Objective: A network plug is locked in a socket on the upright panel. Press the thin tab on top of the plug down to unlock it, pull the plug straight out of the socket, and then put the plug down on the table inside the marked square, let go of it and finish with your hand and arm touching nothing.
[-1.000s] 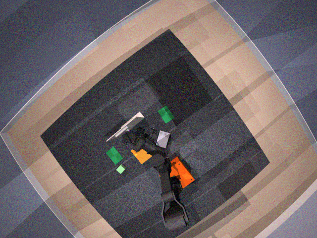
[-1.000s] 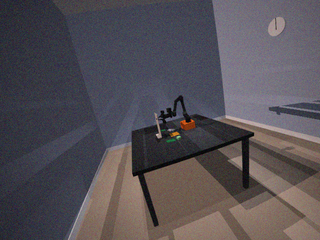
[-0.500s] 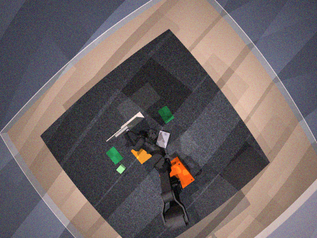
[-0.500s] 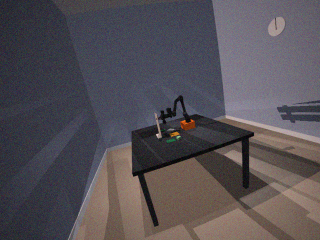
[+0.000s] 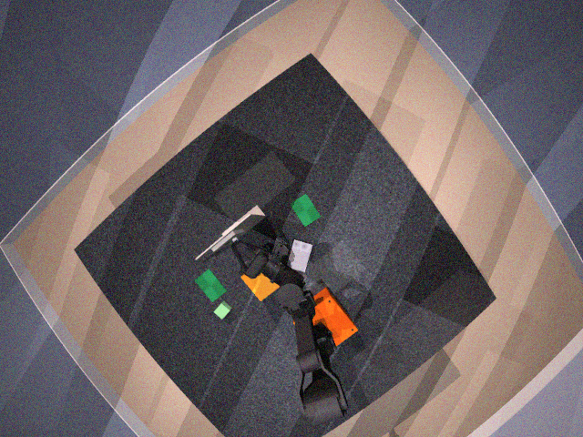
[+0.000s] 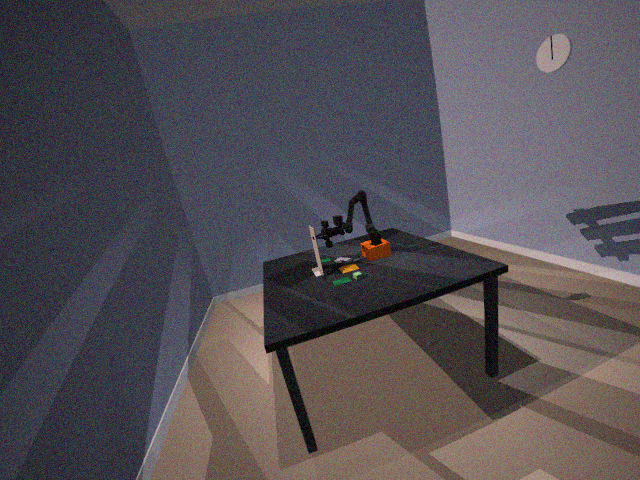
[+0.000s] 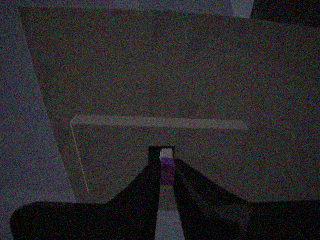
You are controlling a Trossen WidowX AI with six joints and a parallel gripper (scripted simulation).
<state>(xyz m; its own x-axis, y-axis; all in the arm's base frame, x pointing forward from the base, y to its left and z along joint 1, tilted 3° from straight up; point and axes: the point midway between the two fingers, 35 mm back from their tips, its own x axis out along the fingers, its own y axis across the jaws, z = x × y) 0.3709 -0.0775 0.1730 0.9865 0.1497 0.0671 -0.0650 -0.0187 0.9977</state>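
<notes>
On the dark table (image 5: 141, 263), the pale upright panel (image 5: 230, 233) stands left of centre, with the gripper (image 5: 237, 244) pressed up against it. A green patch (image 5: 305, 209) lies to its right, another (image 5: 209, 284) on the near left beside a light-green cube (image 5: 222, 309). The arm (image 5: 308, 339) partly covers an orange block (image 5: 335, 316).

top: overhead, far | exterior: distant room corner | wrist: close on panel (image 7: 165, 75)

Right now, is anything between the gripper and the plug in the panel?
Nothing visible. In the wrist view the gripper is shut on the purple plug, which sits in the socket of the upright panel.
</notes>
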